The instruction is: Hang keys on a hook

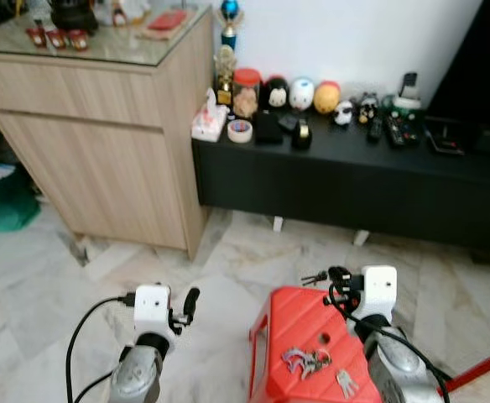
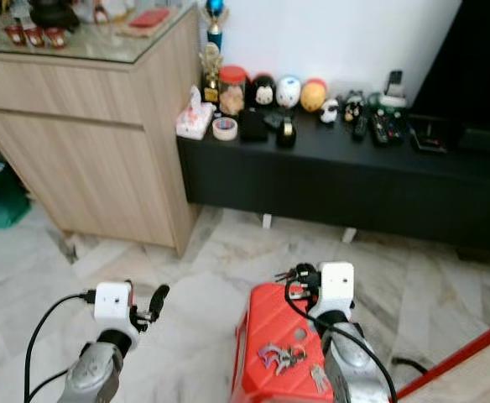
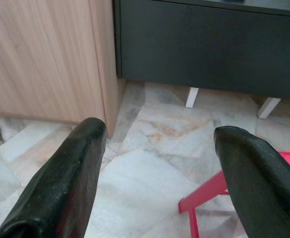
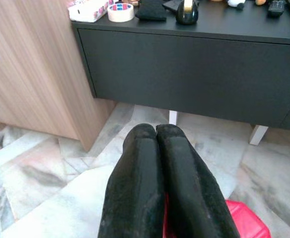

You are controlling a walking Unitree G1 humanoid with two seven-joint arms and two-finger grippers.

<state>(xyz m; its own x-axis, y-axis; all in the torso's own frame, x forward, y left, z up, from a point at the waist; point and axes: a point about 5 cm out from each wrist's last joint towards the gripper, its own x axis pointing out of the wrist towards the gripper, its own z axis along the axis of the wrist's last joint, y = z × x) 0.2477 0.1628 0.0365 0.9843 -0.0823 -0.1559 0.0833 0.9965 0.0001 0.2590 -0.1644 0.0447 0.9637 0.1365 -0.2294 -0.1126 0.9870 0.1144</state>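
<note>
Lying on the red stool [image 1: 312, 353], the keys [image 1: 308, 361] are sitting below the right gripper [image 1: 316, 277], whose jaws are pressed shut on nothing; that arm is nearer. Hovering off to the left, the left gripper [image 1: 190, 302] is holding its jaws wide apart, empty. No hook or readable writing is showing.

Left tool [image 3: 155, 163] spread; right tool [image 4: 157, 131] closed.
</note>
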